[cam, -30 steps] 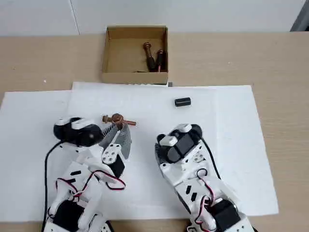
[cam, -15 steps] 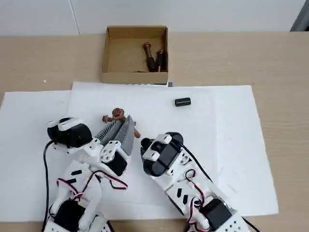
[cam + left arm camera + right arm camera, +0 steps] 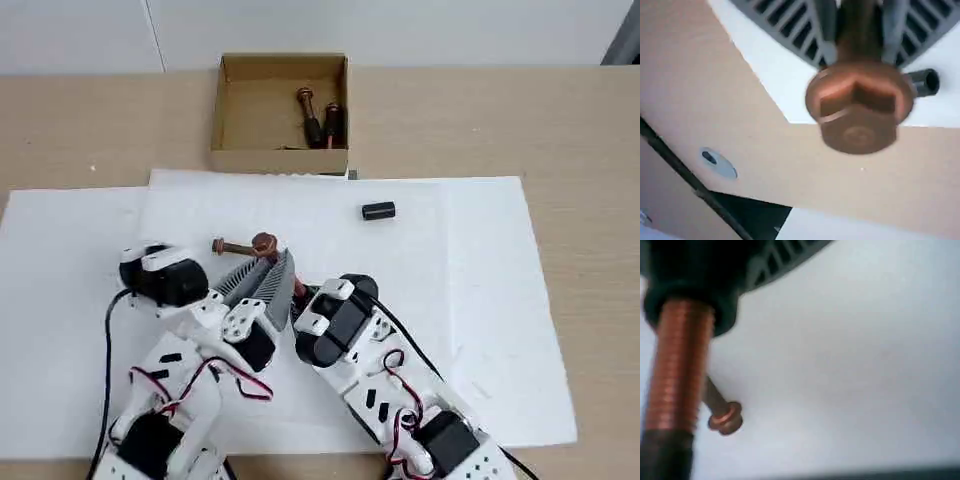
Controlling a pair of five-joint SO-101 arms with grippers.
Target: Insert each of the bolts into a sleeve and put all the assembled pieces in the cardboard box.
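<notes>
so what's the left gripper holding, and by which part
The left gripper holds a bolt by its shank, just below the hex head.

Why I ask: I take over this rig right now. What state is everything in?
Left gripper: shut on a bolt, just below its head.
Right arm: at that bolt's threaded end, which seems to enter a dark sleeve there.
On the paper: a second bolt by the left gripper, a loose sleeve nearer the cardboard box.
Done: two assembled pieces in the box.
Left: finish this insertion, box it, then assemble and box the last pair.
</notes>
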